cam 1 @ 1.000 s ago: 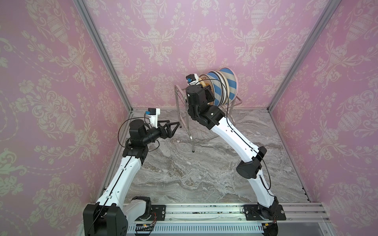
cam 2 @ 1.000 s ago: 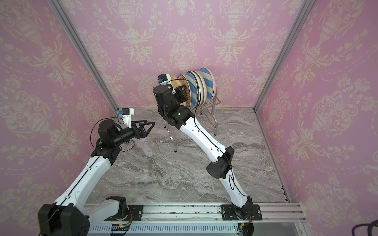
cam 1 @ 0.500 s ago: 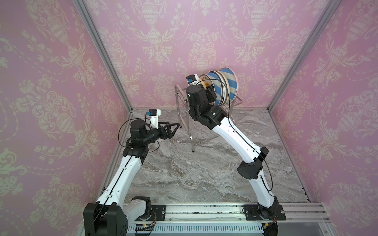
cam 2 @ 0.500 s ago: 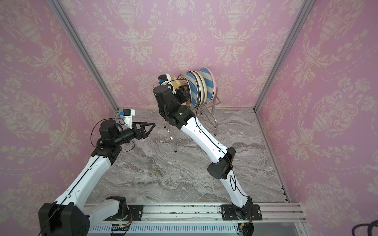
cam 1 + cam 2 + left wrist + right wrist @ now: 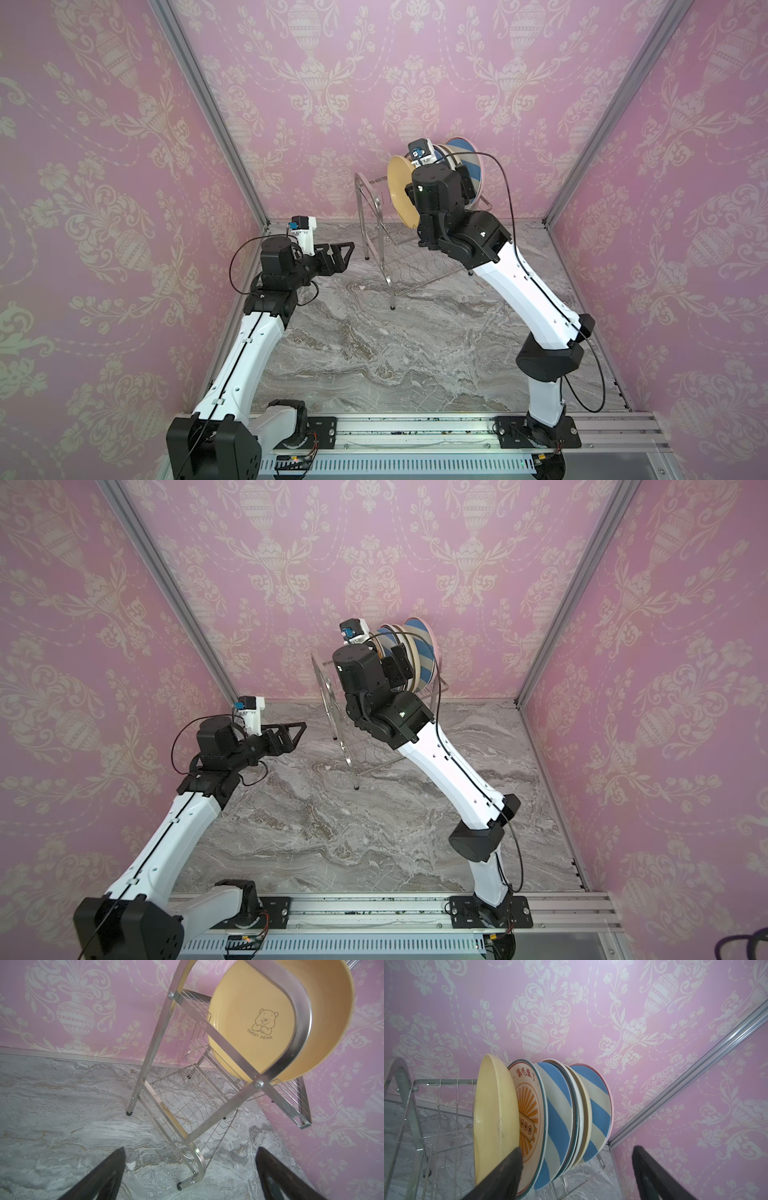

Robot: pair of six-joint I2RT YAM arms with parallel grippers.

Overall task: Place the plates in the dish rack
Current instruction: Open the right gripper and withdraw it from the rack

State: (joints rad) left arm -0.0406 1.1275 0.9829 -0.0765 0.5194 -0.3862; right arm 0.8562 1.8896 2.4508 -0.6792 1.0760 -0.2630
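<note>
Just let go with the right gripper [image 5: 577, 1150]: jaws nearly closed a second ago, now spread wide and clamped on nothing, one finger just in front of the yellow plate [image 5: 492, 1109]. Leaves that plate standing by itself, upright on edge, on the upper shelf of the dish rack [image 5: 153, 1047], at the end of the row toward the left arm. Counts, by the look of it, as delivered.

Behind it in the same row:
- a sunburst plate [image 5: 527, 1109]
- a striped plate [image 5: 558, 1105]
- thin rims too crowded to tell apart
- a beige plate [image 5: 586, 1109]
- a second striped plate [image 5: 600, 1105], pink-rimmed [image 5: 612, 1109], last

Nothing on the lower shelf [image 5: 419, 270], and no plate visible on the table [image 5: 374, 353].

Left gripper [image 5: 191, 1149]: jaws apart, empty, hovering short of the rack.
</note>
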